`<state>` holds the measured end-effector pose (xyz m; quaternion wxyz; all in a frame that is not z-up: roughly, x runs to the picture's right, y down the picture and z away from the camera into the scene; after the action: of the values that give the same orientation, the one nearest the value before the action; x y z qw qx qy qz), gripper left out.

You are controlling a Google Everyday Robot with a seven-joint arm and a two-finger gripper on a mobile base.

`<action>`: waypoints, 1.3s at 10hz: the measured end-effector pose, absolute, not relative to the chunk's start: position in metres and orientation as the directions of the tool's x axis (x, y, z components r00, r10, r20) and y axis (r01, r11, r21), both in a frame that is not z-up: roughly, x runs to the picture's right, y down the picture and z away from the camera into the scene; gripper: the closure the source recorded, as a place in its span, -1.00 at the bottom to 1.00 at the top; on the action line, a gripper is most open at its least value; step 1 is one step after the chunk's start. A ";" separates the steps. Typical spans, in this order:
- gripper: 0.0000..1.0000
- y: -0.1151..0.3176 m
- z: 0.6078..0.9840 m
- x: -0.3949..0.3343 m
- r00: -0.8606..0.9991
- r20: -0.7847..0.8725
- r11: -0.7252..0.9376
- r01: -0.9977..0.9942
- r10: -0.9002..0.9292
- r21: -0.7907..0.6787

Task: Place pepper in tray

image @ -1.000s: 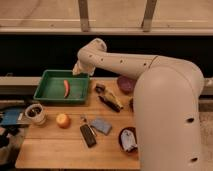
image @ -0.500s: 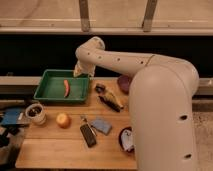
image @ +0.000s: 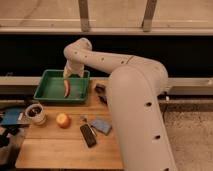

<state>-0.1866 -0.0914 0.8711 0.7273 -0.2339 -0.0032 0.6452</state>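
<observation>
Camera view shows my two-finger gripper (image: pixel 70 76) hanging over the far right part of the green rectangular plastic tray (image: pixel 51 86), at the back left of the light wooden table (image: pixel 55 150). The small, slender orange-red pepper (image: pixel 66 89) lies on the tray's flat bottom just under my fingertips, right of the tray's middle and well inside the sloped walls. My jaws stand apart and, as far as I can judge, they clamp nothing; whether a fingertip brushes the pepper's upper end I cannot tell, since the two sit so near each other. I judge the pepper to be still ungrasped, so the step in hand is moving in and down to it. To do that well I should keep the jaws wide, line up over the pepper and go down before closing, and avoid dragging sideways, which could catch the pepper or nudge the near wall and shift the tray. Lining up first also keeps me away from the round orange-yellow fruit (image: pixel 63 120) and the dark flat handset-like object (image: pixel 88 135) nearer the front of the table.
</observation>
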 end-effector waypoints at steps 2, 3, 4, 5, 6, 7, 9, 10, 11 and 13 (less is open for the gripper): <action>-0.31 -0.087 0.889 -0.214 0.207 -0.312 0.074 -0.919 0.927 -0.388; -0.31 -0.082 0.895 -0.223 0.230 -0.321 0.081 -0.906 0.919 -0.415; -0.31 -0.076 0.903 -0.226 0.246 -0.332 0.083 -0.896 0.911 -0.436; -0.31 -0.075 0.904 -0.229 0.248 -0.333 0.081 -0.893 0.910 -0.442; -0.31 -0.075 0.903 -0.232 0.250 -0.332 0.082 -0.892 0.910 -0.445; -0.31 -0.075 0.904 -0.231 0.249 -0.332 0.082 -0.892 0.910 -0.444; -0.31 -0.075 0.905 -0.229 0.246 -0.333 0.080 -0.894 0.910 -0.442; -0.31 -0.074 0.907 -0.231 0.242 -0.339 0.072 -0.893 0.909 -0.444; -0.31 -0.072 0.912 -0.233 0.237 -0.345 0.065 -0.893 0.908 -0.445; -0.31 -0.064 0.930 -0.246 0.239 -0.352 0.058 -0.889 0.905 -0.454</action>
<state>-0.2459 -0.0635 0.9298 0.7272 -0.3010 -0.0132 0.6168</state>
